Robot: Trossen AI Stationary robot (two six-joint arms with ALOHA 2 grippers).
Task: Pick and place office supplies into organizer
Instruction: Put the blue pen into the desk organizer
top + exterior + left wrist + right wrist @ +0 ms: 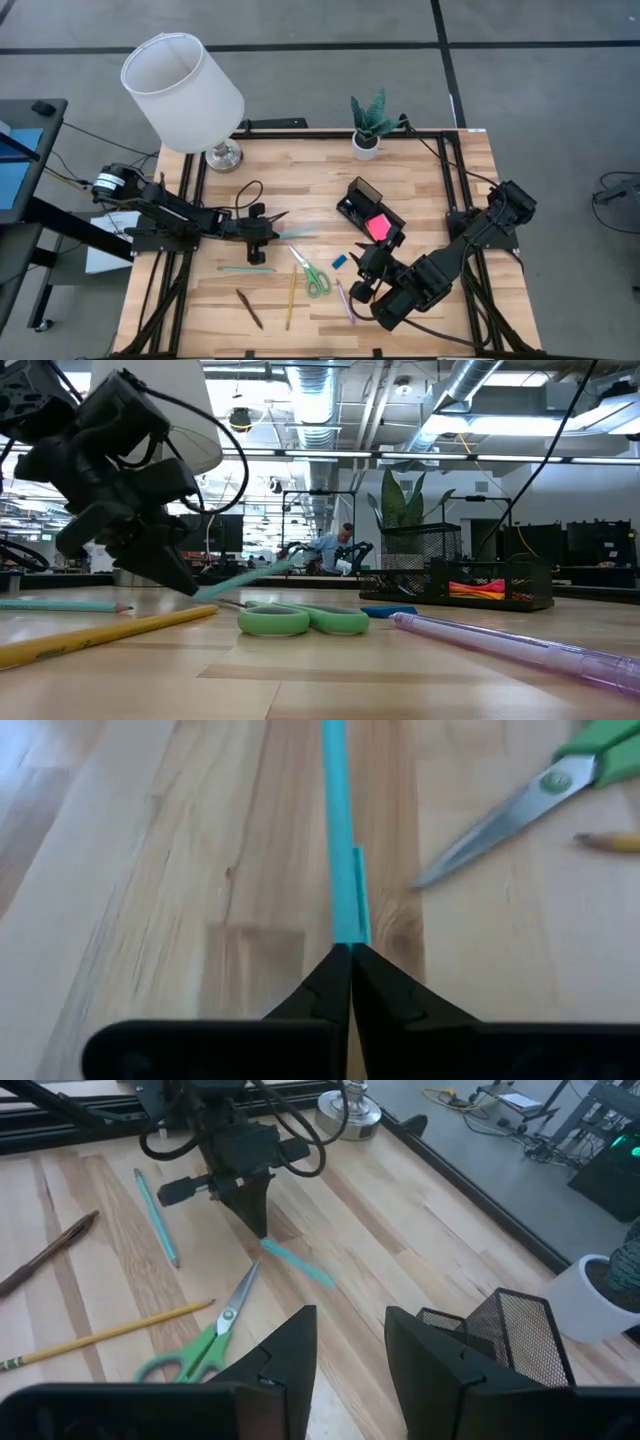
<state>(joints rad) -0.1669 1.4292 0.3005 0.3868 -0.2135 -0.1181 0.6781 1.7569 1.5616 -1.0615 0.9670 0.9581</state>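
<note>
Left wrist view, left gripper (351, 952) clamping teal pen (340, 830)

From table height, the left gripper (185, 582) comes down with its tip pinched on the end of a teal pen (250, 575), which slants up off the wood. Green-handled scissors (300, 620) lie flat mid-table, between a yellow pencil (100, 635) and a purple pen (520, 650). The black mesh organizer (470, 580) stands behind (something pink inside).

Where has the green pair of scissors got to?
In the high view the green scissors lie flat on the table's front middle, between the yellow pencil and the blue eraser, untouched by either arm.
</note>
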